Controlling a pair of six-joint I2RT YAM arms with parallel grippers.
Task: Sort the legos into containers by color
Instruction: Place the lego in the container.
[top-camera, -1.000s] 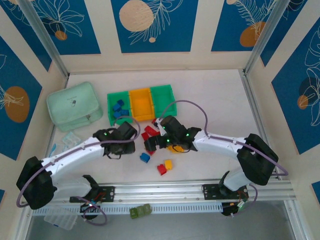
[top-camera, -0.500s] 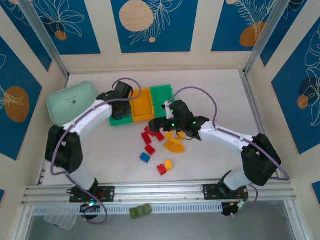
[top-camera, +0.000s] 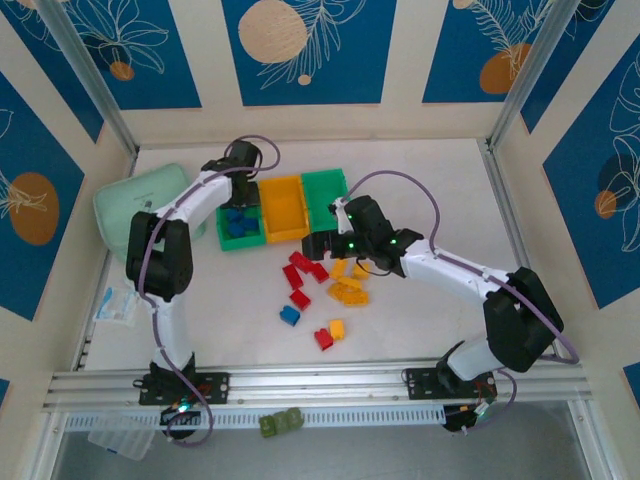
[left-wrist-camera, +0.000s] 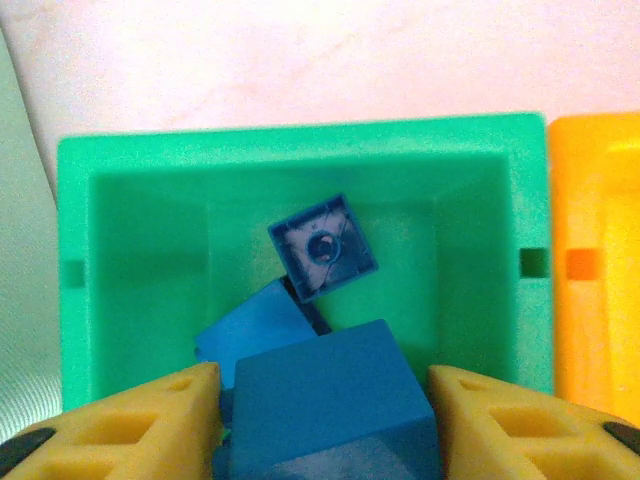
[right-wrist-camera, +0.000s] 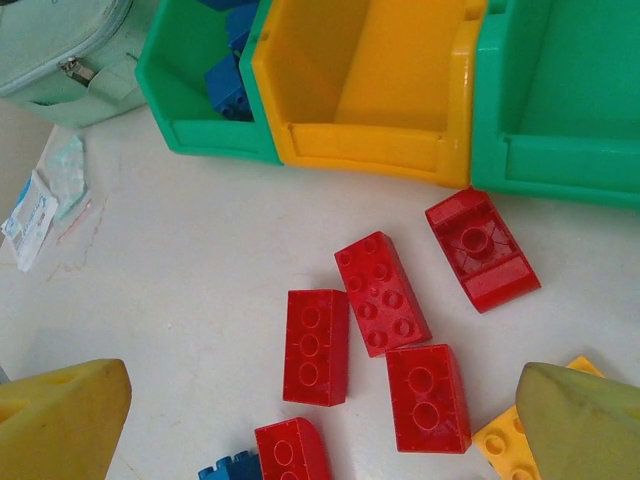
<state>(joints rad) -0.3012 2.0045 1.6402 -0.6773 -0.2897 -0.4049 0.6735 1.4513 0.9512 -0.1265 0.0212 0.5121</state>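
**Handling notes and tally**

Bricks (right-wrist-camera: 380, 292) like these are probably light, stiff plastic with slick sides. Pinch across the two flat long walls, not the studs, and expect skidding on the tabletop (top-camera: 430, 190).

Your left pincer (left-wrist-camera: 322, 385) hangs over the left green bin (left-wrist-camera: 300, 140) with a blue brick (left-wrist-camera: 330, 425) between its fingers; you cannot tell whether that brick is gripped or loose. Your right pincer (right-wrist-camera: 318, 395) gapes wide above the red bricks (right-wrist-camera: 318, 345).

Count:
- Three bins: two green, one orange (right-wrist-camera: 360, 140).
- Three blue at the left bin and one loose blue (top-camera: 290, 315).
- Six red on the tabletop.
- The yellow ones (top-camera: 348, 291) are clustered too tightly to count.
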